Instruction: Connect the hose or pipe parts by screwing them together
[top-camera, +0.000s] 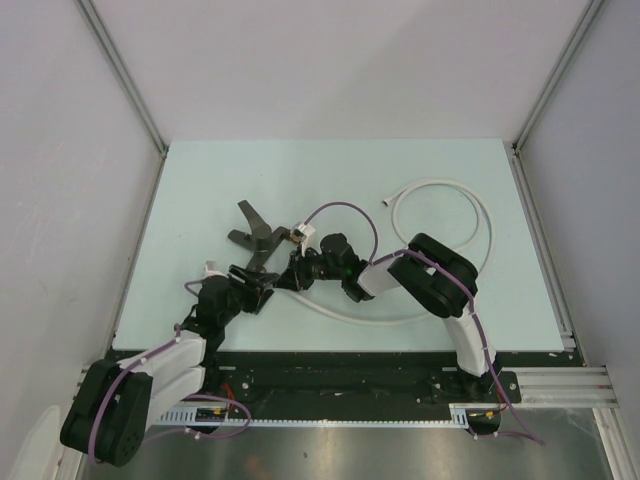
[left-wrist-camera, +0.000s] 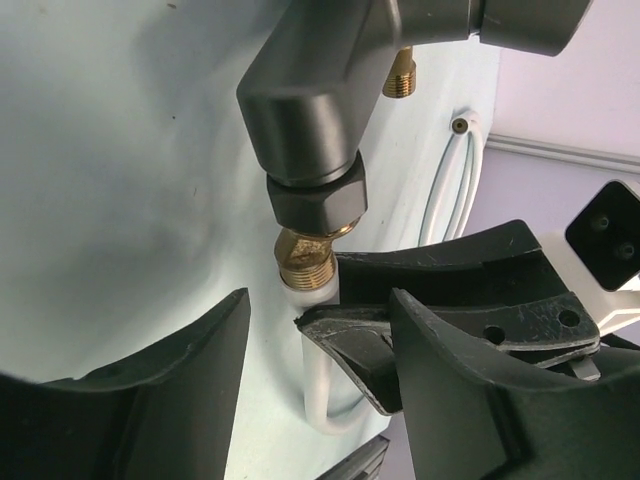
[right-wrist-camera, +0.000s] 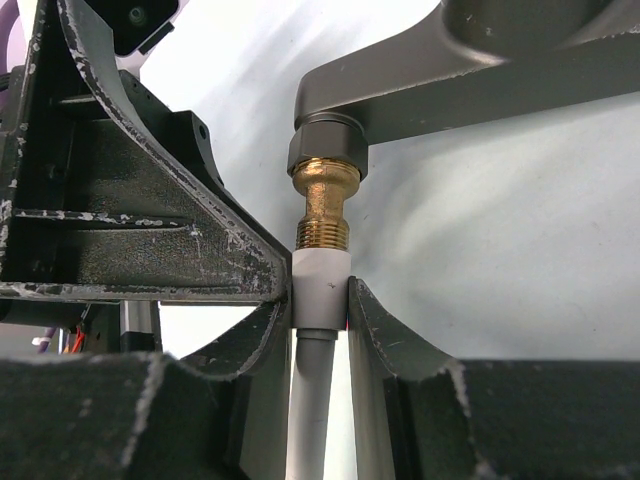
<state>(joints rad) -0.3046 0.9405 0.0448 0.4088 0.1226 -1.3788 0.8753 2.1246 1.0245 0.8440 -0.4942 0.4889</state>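
Near the middle of the table (top-camera: 200, 190), the right gripper (right-wrist-camera: 321, 303) pinches the white hose (right-wrist-camera: 308, 420) by its end sleeve. The dark grey tap fitting (right-wrist-camera: 480, 70) meets it at 12 o'clock. The left gripper (left-wrist-camera: 318, 330), at 9 o'clock, gapes wide, gripping nothing.

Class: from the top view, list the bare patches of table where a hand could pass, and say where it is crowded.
Free: the far strip between the back wall and the tap and hose; the left strip beside the tap; the near-right corner outside the hose. Crowded: the centre, where left gripper and right gripper meet.
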